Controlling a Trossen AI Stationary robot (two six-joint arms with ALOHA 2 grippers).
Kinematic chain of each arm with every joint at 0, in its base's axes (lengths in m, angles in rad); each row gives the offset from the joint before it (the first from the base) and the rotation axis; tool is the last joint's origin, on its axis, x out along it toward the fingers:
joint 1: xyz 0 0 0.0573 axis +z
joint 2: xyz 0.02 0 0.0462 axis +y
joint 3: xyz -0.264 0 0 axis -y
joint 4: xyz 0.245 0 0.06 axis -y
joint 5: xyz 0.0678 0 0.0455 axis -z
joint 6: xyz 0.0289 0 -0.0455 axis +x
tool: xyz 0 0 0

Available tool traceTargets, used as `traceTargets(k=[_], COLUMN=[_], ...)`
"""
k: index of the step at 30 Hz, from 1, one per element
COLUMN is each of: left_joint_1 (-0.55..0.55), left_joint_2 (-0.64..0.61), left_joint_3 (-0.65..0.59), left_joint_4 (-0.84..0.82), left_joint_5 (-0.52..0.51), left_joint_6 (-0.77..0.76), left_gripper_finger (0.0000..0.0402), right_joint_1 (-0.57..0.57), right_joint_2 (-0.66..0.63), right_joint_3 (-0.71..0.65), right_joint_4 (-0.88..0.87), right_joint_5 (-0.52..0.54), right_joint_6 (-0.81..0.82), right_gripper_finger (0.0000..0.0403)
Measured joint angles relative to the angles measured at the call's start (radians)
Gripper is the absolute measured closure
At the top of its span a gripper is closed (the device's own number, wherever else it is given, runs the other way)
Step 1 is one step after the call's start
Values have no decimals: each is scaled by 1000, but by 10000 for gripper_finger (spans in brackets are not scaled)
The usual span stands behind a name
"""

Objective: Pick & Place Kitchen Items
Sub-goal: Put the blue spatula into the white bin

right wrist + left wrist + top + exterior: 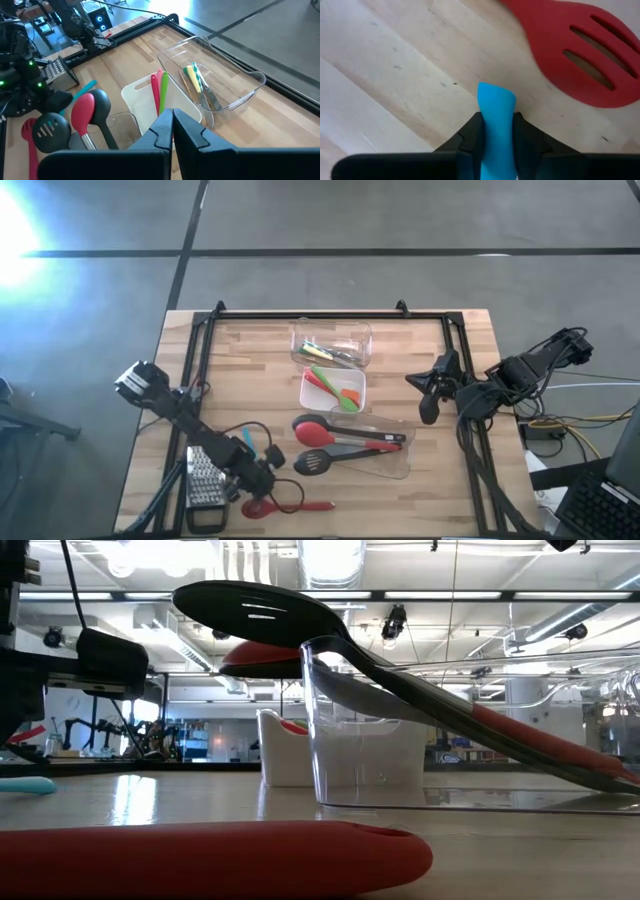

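My left gripper [496, 142] pinches the blue handle [496, 127] lower left of the table by the grater [204, 480]: light, stiff, slick, so grip mid-handle; right gripper [172, 131] closed, idle, right.

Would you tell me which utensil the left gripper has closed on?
The teal-handled tool, pinched between the left gripper fingers. The red slotted spatula lies loose on the table beside it; other utensils sit in tubs.
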Motion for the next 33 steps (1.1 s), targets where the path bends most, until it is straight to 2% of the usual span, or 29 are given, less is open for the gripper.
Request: traceTargets(k=[5,11,15,20,26,33], left_joint_1=[0,2,1,2,-1,-1], left_joint_2=[-40,-112,-180,-259,-375,-507], left_joint_3=[49,120,156,169,207,214], left_joint_4=[-54,-228,-250,-300,-415,-418], left_joint_5=[-16,-127,-178,-190,-362,-598], left_joint_6=[-31,-42,-88,-164,-231,-245], left_gripper_finger=[326,330,331,334,335,341], right_joint_1=[0,0,0,0,0,0], right_joint_2=[0,0,0,0,0,1], right_joint_3=[0,0,0,0,0,-3], right_joint_4=[0,0,0,0,0,1], right_joint_5=[0,0,0,0,0,0], right_joint_6=[0,0,0,0,0,9], right_gripper_finger=[394,394,394,394,394,394])
